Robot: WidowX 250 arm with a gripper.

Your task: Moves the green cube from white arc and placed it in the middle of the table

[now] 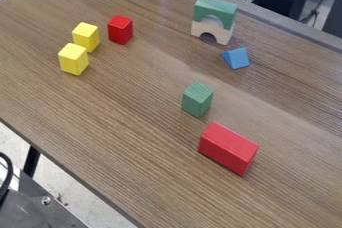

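Green cube on the wooden table, apart from the white arch.
The green cube sits near the middle, between the blue wedge and the large red block; the white arch bears a green arch. The gripper is open, but I cannot tell its position relative to the green cube.

Two yellow blocks stand close together, with a small red block near them. A blue triangular block lies near a green arch. A larger red block lies nearer the camera.
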